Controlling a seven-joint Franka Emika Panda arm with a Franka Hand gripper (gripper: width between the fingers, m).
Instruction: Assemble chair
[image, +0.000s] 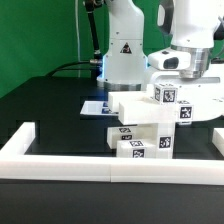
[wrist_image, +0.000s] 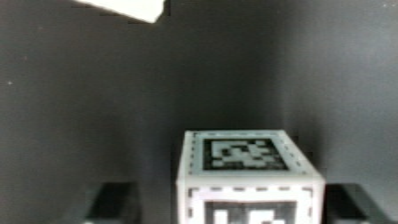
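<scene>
A low white border rail (image: 60, 160) runs along the near edge of the black table (image: 50, 105) and turns up at its left corner. No box, tray or other container shows on the tabletop.

Further right, toward the middle of the table, the marker board (image: 97, 107) lies flat in front of the arm's white base (image: 124, 50).

Just right of that, near the near edge, the chair (image: 145, 125) stands as a cluster of chunky white blocks with black-and-white tags, stacked and touching each other.

At the right, the gripper (image: 192, 92) hangs over the cluster's right side. In the wrist view a tagged white block (wrist_image: 249, 170) sits between the two dark fingers (wrist_image: 112, 200), but whether they press on it cannot be told.
</scene>
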